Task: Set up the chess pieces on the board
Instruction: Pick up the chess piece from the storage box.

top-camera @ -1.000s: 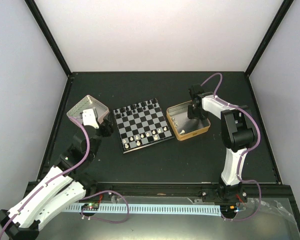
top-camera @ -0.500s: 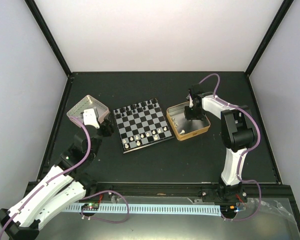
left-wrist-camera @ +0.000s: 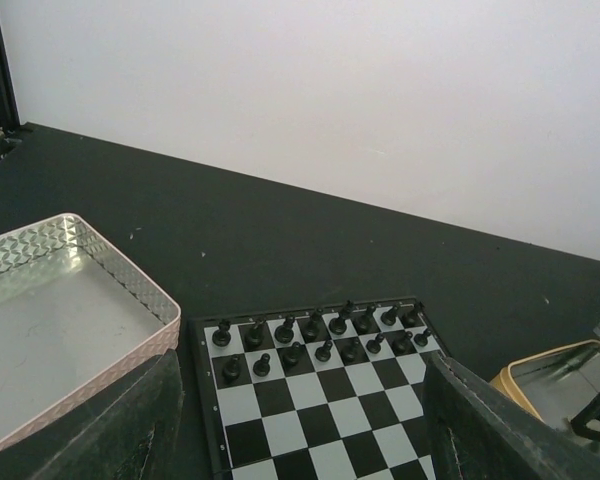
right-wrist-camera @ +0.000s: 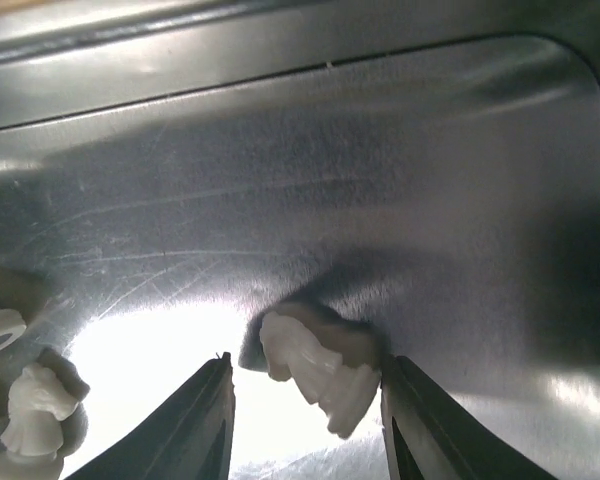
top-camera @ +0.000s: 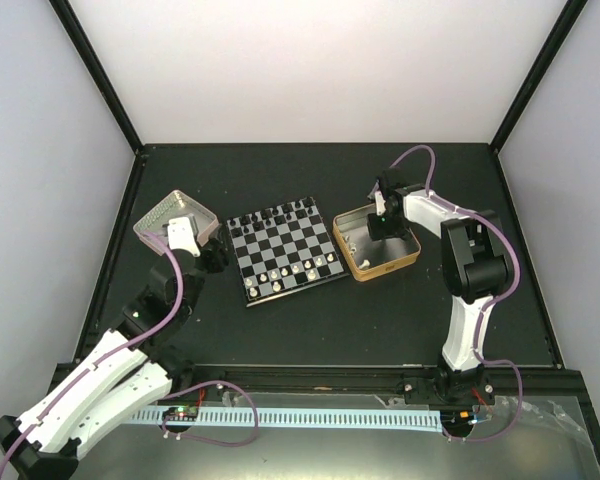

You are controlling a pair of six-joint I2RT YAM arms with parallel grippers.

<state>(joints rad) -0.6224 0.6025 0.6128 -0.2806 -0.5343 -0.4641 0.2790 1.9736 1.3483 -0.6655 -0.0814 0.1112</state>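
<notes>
As right gripper (top-camera: 377, 222) dips further into gold tin (top-camera: 385, 268) right of board (top-camera: 283, 248), pickup nears | left wrist: left gripper (left-wrist-camera: 300, 440) apart, idle beside board | right wrist: jaws apart astride lying white knight (right-wrist-camera: 315, 365), not yet clamped.

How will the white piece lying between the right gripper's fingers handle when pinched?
The white piece lies on its side on the smooth, shiny tin floor, so it may skid or spin if one finger touches first. It looks small, rigid and likely light; its uneven carved shape may twist in the right gripper.
</notes>
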